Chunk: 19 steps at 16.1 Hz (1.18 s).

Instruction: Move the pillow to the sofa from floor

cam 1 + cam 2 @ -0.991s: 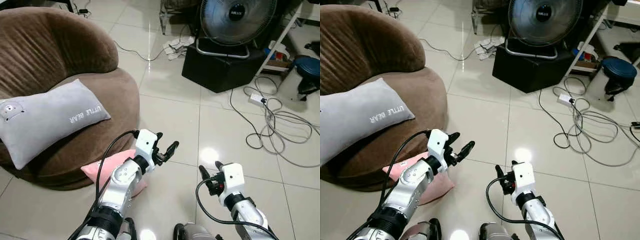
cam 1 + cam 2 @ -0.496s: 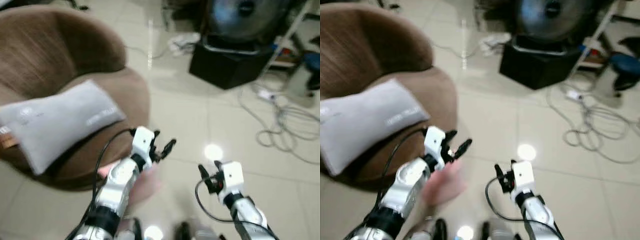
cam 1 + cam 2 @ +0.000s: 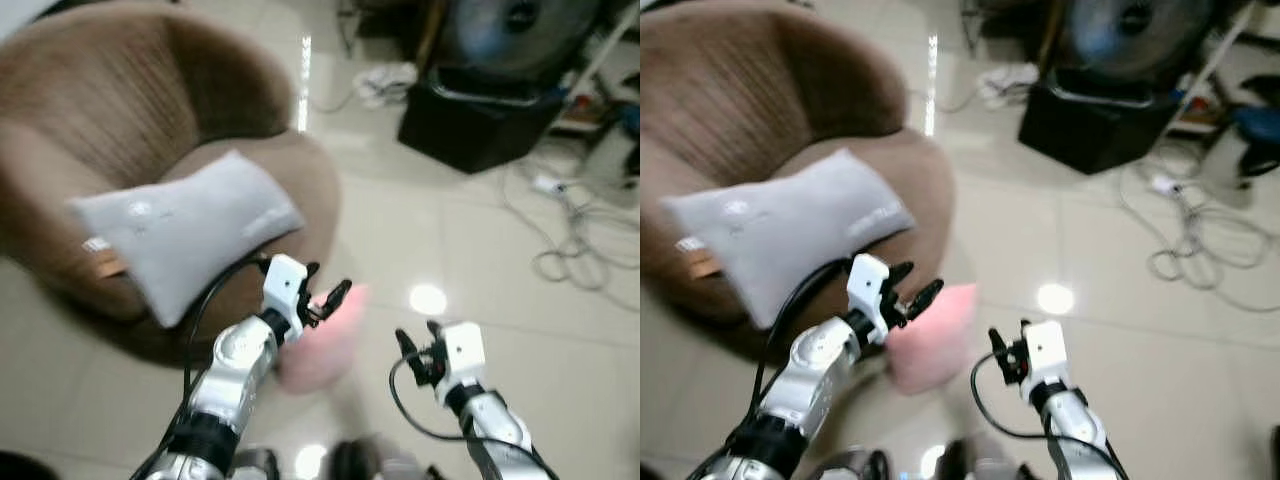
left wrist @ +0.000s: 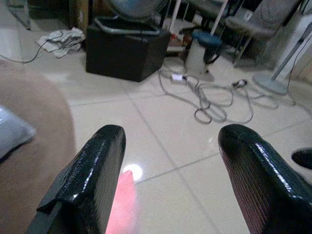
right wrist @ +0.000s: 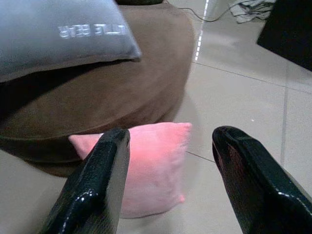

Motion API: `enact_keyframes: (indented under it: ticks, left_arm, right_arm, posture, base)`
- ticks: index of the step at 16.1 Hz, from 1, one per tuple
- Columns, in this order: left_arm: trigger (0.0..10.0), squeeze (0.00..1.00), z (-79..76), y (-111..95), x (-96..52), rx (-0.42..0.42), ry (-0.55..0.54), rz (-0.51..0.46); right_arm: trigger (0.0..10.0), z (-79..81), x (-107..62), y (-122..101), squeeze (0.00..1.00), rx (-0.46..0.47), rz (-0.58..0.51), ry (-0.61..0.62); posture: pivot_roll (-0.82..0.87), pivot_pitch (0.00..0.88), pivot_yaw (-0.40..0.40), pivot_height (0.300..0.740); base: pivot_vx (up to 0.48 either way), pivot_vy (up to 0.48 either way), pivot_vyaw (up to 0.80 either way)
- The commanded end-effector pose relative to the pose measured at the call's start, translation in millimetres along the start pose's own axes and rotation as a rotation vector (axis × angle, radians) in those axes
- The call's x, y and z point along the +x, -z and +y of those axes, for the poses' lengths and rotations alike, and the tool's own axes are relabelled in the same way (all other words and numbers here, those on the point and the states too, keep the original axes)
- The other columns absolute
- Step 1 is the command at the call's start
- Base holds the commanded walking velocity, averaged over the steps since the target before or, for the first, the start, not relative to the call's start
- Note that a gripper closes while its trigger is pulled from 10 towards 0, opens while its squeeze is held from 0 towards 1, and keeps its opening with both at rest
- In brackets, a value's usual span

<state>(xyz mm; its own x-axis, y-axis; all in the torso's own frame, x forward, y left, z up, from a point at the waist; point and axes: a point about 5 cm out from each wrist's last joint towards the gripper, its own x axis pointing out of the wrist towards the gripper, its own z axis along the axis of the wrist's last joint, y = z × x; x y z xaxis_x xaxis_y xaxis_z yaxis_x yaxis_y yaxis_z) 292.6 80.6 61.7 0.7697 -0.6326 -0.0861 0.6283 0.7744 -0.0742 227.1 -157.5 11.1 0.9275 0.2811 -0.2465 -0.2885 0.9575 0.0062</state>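
Observation:
A pink pillow lies on the tiled floor against the foot of the round brown sofa. In the right wrist view the pink pillow lies just beyond the open fingers. My left gripper hovers open above the pillow, holding nothing. My right gripper is open and empty over bare floor to the right of the pillow. A grey pillow with white lettering rests on the sofa seat.
A black box with a fan on it stands on the floor at the back right. Loose cables and a power strip sprawl across the tiles to the right. A blue-topped bin stands beyond them.
The whole picture has shifted right and blurred, so the camera has turned toward the sofa. Both grippers stay open; the pink pillow now shows between and ahead of them.

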Motion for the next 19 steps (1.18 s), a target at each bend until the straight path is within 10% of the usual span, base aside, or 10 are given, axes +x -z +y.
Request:
enact_keyframes:
  ticks: [1, 5, 6, 19]
  left_arm:
    - [10.0, 0.0, -7.4, 3, 2.5, 0.027, 0.025, 0.019]
    - [10.0, 0.0, 0.0, 4, 4.1, 0.101, -0.02, 0.057]
    - [10.0, 1.0, 4.6, 3, 2.6, 0.104, -0.063, 0.041]
    - [10.0, 1.0, 10.0, 13, -1.2, 0.211, -0.071, 0.12]
  right_arm:
    - [10.0, -5.1, -6.3, 7, 0.0, -0.001, 0.03, 0.022]
    - [10.0, -0.4, -4.8, 2, 0.0, -0.008, 0.015, 0.017]
    - [10.0, 0.1, -4.5, -1, 0.0, -0.009, 0.011, 0.017]
    - [10.0, -4.0, -0.1, 2, 0.0, -0.006, 0.04, 0.023]
  posture:
    - [-0.12, 0.152, -0.062, 0.74]
    - [-0.12, 0.15, -0.061, 0.74]
    - [-0.12, 0.151, -0.06, 0.74]
    - [-0.1, 0.165, -0.058, 0.74]
  base:
    - [0.0, 0.0, 0.0]
    - [0.0, 0.0, 0.0]
    - [0.0, 0.0, 0.0]
    - [0.0, 0.0, 0.0]
